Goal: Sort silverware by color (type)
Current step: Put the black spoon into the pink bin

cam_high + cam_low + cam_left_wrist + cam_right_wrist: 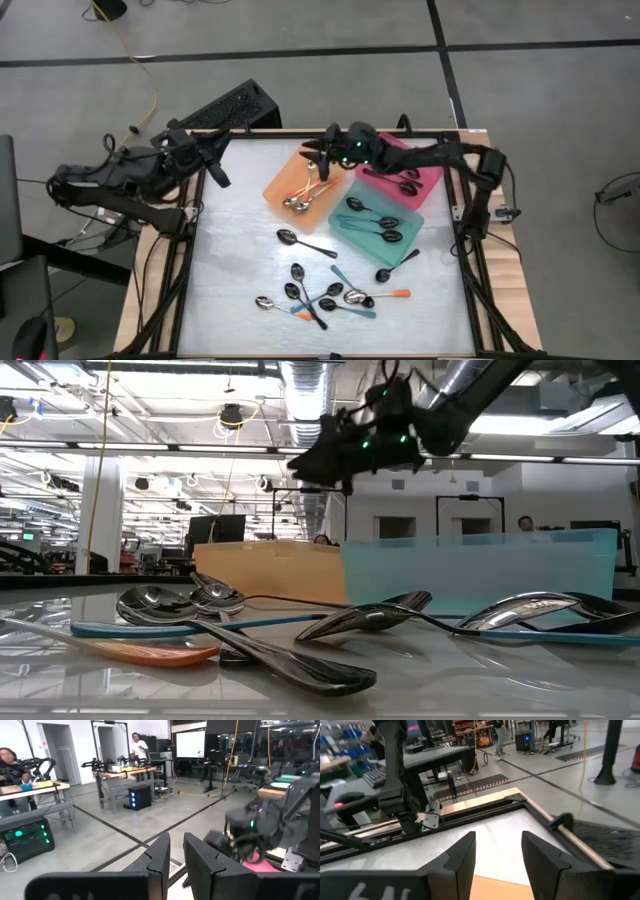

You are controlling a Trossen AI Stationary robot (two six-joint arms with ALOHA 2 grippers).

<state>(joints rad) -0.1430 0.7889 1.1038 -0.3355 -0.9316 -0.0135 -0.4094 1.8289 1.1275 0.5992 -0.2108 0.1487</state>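
Gleaming tabletop [240, 285] w/ loose spoons [325, 296], workshop [150, 490] behind; R claw [319, 156] apart over orange tray [281, 183], L claw [218, 176] slightly apart.

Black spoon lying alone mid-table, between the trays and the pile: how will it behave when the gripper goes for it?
The black spoon looks thin and rigid, so probably stiff but low-lying and hard to get fingers under. Its glossy finish on the smooth table suggests it may slide or spin if nudged. Its rounded bowl could let it rock.

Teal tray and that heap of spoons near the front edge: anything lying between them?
Yes, in the high view one black spoon lies between the teal tray and the heap.
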